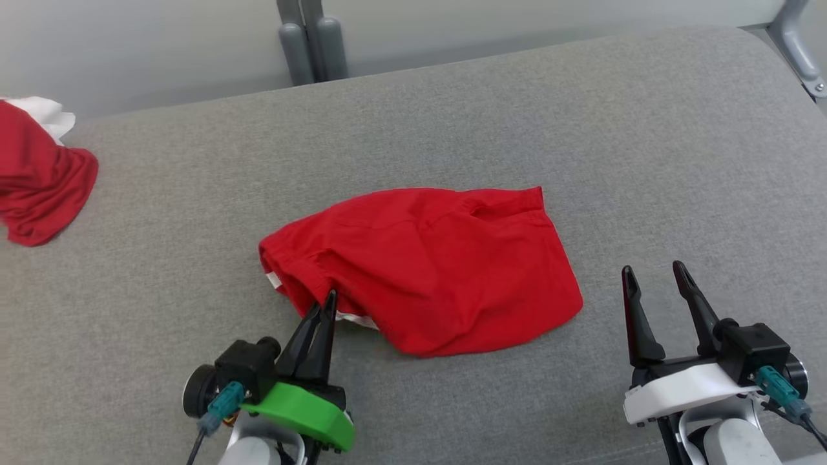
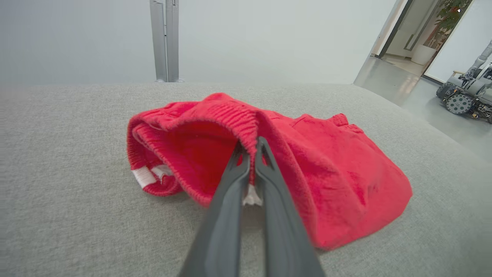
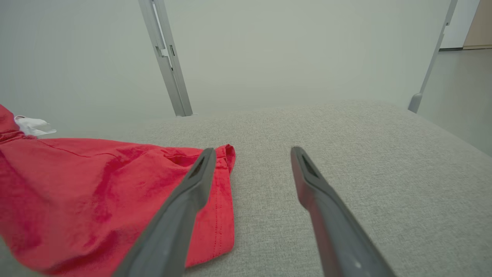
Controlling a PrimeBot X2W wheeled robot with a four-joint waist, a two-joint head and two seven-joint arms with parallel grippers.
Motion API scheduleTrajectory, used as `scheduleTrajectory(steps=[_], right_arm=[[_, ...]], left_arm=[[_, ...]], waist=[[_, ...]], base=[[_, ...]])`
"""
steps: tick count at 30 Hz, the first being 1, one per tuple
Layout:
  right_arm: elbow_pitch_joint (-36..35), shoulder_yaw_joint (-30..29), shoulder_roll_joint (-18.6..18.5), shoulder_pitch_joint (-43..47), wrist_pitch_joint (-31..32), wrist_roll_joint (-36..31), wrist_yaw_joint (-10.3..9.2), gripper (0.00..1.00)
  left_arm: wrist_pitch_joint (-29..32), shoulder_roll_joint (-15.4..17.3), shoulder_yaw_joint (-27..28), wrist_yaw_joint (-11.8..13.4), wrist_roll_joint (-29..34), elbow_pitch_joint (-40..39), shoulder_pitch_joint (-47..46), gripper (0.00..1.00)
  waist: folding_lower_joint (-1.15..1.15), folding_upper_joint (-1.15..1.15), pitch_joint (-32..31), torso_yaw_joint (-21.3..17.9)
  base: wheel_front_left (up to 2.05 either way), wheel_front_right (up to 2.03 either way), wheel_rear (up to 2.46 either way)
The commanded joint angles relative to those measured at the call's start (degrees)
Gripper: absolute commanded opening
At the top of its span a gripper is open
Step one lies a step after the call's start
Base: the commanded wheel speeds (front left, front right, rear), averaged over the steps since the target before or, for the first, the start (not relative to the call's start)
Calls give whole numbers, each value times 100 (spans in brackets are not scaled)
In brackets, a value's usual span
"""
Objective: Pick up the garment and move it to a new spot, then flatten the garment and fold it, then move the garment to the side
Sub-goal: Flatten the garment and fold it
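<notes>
Red shorts (image 1: 426, 268) lie near the centre of the grey upholstered surface (image 1: 581, 116), bunched rather than flat. The ribbed elastic waistband (image 2: 230, 111) is at the robot's left and gapes open, showing the inside. A white tab (image 2: 144, 175) shows at its lower edge, and a stitched leg hem (image 3: 225, 184) lies at the right. The fabric is creased and lies in doubled layers. The left gripper (image 1: 328, 303) is at the near-left edge, fingers pinched together on the waistband rim with cloth caught between the tips. The right gripper (image 1: 652, 271) sits just off the garment's right edge, fingers spread, holding nothing. A second red cloth (image 1: 39, 187) and a white cloth (image 1: 45, 113) lie together at the far left.
</notes>
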Motion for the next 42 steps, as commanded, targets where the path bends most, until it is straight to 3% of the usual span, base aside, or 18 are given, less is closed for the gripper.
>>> scheduleTrajectory(steps=[1,7,11,25,36,37,38,39,40,42], right_arm=[[12,-13,-13,68,-20,-2,3,100],[25,53,-13,31,-20,7,3,100],[34,137,-13,-40,-20,48,2,100],[-11,151,-11,-267,-20,116,3,100],[-3,173,-11,-314,-20,95,3,100],[1,180,-11,-318,-20,83,3,100],[5,184,-11,-319,-20,68,3,100],[10,190,-12,-320,-20,55,3,100],[16,195,-12,-321,-20,41,3,100],[30,200,-12,-315,-20,18,3,100]], left_arm=[[38,50,-30,-4,-30,-296,183,0],[568,32,-107,67,-292,-1385,478,0],[817,67,-28,165,-369,-1399,202,0],[827,468,704,343,-575,790,-1462,0],[490,572,902,313,-703,2085,-2065,0],[446,565,903,307,-702,2161,-2089,13],[395,544,902,295,-720,2263,-2112,39],[353,528,893,284,-724,2328,-2126,78],[293,516,887,278,-723,2415,-2146,100],[205,499,880,263,-719,2538,-2178,100]], waist=[[0,0,-167,199],[0,0,-221,260],[0,0,-148,139],[0,0,461,-567],[0,0,646,-654],[0,0,644,-637],[0,0,635,-610],[0,0,625,-590],[0,0,609,-558],[0,0,565,-492]], base=[[0,0,0],[0,0,0],[0,0,0],[0,0,0],[0,0,0],[0,0,0],[0,0,0],[0,0,0],[0,0,0],[0,0,0]])
